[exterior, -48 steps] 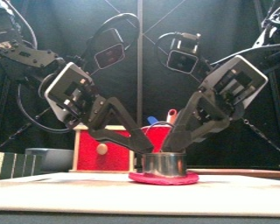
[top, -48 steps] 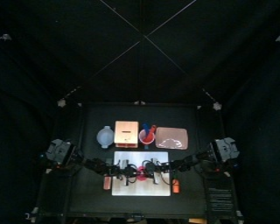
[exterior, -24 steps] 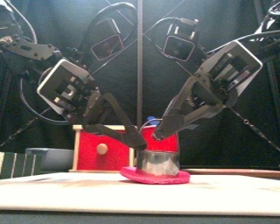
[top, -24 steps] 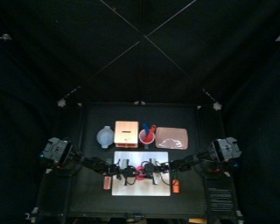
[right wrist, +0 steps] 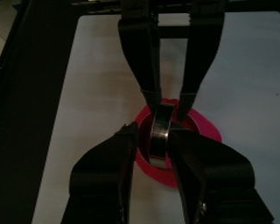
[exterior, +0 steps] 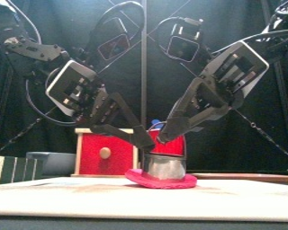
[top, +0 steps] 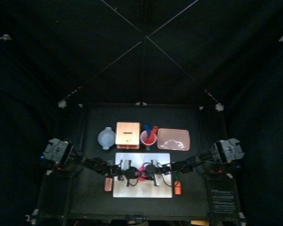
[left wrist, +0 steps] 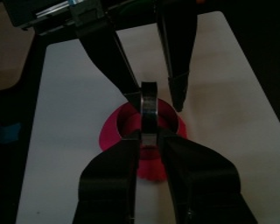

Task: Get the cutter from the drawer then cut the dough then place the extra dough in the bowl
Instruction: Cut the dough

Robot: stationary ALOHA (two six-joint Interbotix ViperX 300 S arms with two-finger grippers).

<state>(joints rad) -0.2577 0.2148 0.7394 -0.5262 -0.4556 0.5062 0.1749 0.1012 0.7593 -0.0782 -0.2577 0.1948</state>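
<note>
Nudged slightly leftward, the cutter point(exterior: 164, 167) bites the dough point(exterior: 161, 181) mid-cut, clamped by left gripper point(left wrist: 153, 131) and right gripper point(right wrist: 163, 131); next, lift straight off.

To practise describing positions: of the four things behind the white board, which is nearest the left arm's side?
The blue-grey bowl: it ends the row on that side; the wooden box, red cup and pink tray follow toward the right arm.

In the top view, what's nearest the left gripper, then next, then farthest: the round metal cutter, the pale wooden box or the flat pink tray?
1. The round metal cutter: right at the left gripper, front middle.
2. The pale wooden box: behind it, toward the back.
3. The flat pink tray: back right, farthest.
</note>
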